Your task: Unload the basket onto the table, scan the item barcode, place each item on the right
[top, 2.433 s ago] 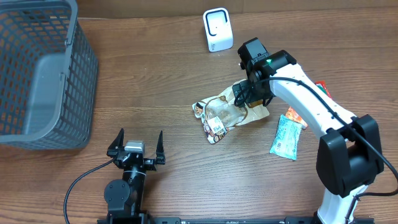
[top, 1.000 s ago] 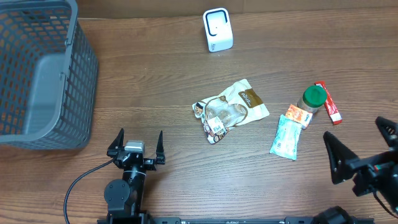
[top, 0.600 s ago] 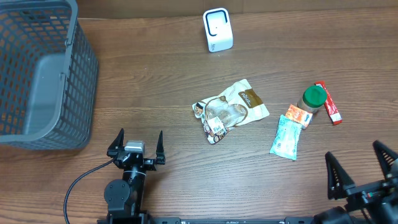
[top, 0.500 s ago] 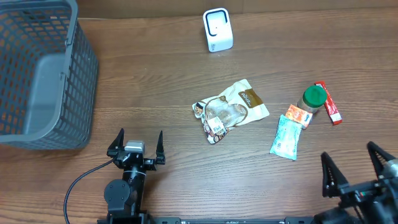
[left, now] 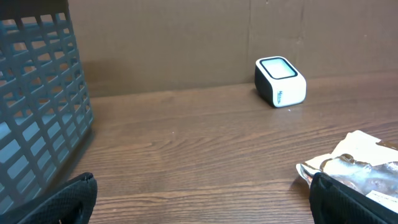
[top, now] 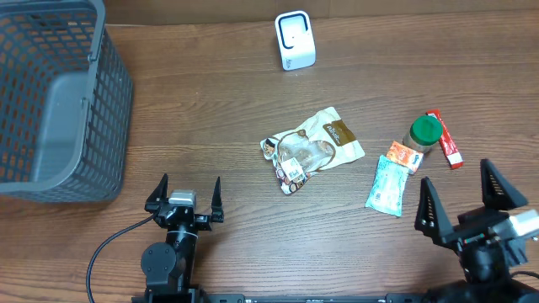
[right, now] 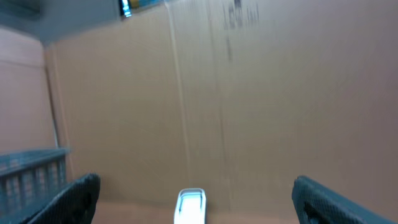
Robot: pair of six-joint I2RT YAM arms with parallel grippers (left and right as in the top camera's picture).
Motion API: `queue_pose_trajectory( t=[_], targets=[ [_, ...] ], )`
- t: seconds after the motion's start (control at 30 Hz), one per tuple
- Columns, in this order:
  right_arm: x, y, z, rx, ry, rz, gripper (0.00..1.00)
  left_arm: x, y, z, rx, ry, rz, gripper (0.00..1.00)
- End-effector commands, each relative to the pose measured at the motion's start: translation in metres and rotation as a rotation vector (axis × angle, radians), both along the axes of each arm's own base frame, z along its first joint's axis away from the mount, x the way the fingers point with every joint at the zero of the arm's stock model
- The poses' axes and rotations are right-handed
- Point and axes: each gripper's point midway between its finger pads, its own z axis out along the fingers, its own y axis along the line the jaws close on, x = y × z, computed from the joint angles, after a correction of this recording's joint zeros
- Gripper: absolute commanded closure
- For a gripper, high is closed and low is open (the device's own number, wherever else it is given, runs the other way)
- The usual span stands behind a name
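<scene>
The white barcode scanner (top: 295,40) stands at the table's far edge and shows in the left wrist view as the scanner (left: 280,81) and, blurred, in the right wrist view as the scanner (right: 191,208). A brown and white snack pouch (top: 312,151) lies flat mid-table, and its near corner is the pouch (left: 357,165). My left gripper (top: 184,195) rests open near the front edge, left of the pouch, its gap (left: 205,208) empty. My right gripper (top: 456,181) stands open at the front right, apart from every item, pointing toward the far wall (right: 205,198).
A grey mesh basket (top: 50,101) fills the far left and shows as the basket (left: 37,124). At the right lie a green-lidded jar (top: 424,135), a red packet (top: 446,150), an orange packet (top: 402,156) and a teal packet (top: 387,187), just ahead of my right gripper.
My right arm has drawn back from the pouch to the front right corner, then shifted slightly forward. The pouch stays flat where it was. The left arm has not moved.
</scene>
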Motion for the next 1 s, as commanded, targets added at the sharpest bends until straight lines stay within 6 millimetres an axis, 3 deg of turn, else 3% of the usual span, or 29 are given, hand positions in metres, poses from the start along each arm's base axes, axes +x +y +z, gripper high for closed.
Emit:
queue_pose_trajectory(
  t=[0.0,0.23,0.47,0.53,0.73,0.97],
  targets=[
    [0.005,0.005,-0.01,-0.007,-0.043,0.024,0.0,0.0,0.001,0.0,0.027,-0.006,0.004,0.01],
    [0.014,0.003,-0.028,-0.021,-0.083,0.008,0.0,0.0,0.001,0.0,0.027,-0.006,0.004,0.0],
    [0.033,-0.001,-0.071,-0.036,0.009,-0.018,0.0,0.0,0.001,0.0,0.027,-0.006,0.004,0.0],
    [0.039,0.0,-0.093,-0.041,0.046,-0.018,0.0,0.0,0.001,0.0,0.027,-0.006,0.004,0.0],
    [0.044,0.0,-0.109,-0.054,0.111,-0.021,0.0,0.0,0.001,0.0,0.027,-0.006,0.004,0.01],
    [0.051,0.0,-0.165,-0.091,0.341,-0.025,0.0,0.0,0.001,0.0,0.027,-0.006,0.004,0.0]
  ],
)
